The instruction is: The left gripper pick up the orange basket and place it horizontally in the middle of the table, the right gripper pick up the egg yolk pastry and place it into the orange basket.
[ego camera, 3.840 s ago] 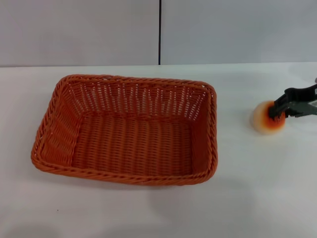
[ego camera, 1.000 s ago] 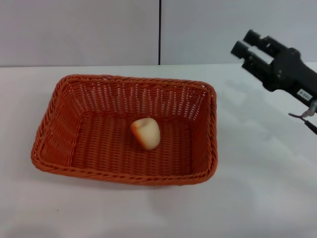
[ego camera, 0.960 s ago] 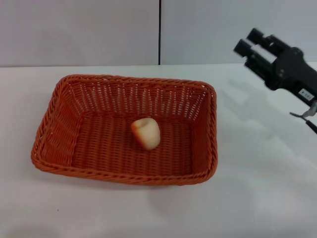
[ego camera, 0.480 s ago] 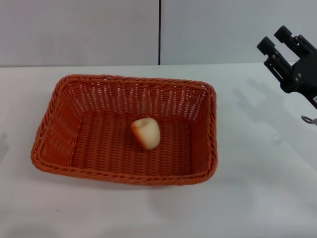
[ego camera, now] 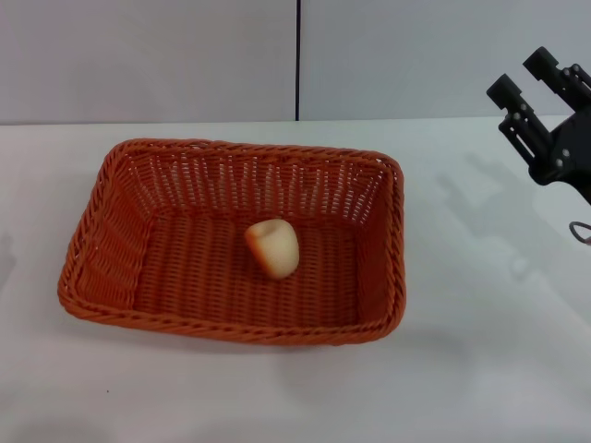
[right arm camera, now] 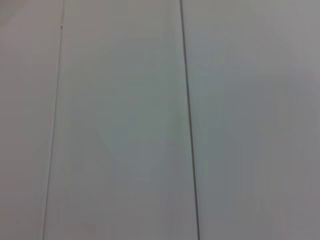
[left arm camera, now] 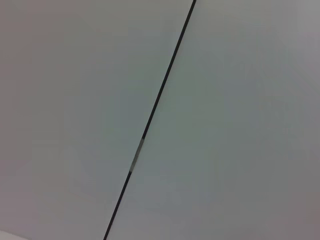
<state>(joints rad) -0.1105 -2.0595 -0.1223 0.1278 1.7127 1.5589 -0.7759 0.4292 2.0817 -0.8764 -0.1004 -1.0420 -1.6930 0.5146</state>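
Observation:
The orange basket [ego camera: 235,238] lies lengthwise across the middle of the white table [ego camera: 480,351] in the head view. Inside it, near the centre of its floor, rests the egg yolk pastry [ego camera: 272,247], tipped on its side with the pale underside showing. My right gripper [ego camera: 524,76] hangs raised at the far right edge, well away from the basket, open with nothing between its black fingers. The left gripper is out of view. Both wrist views show only the grey wall.
A grey wall [ego camera: 148,55] with a dark vertical seam [ego camera: 297,55] stands behind the table. A small dark speck [ego camera: 107,390] lies on the tabletop near the front left.
The right gripper has drawn back to the right and well upward, away from the basket. The pastry, earlier held at the right, lies still in the basket.

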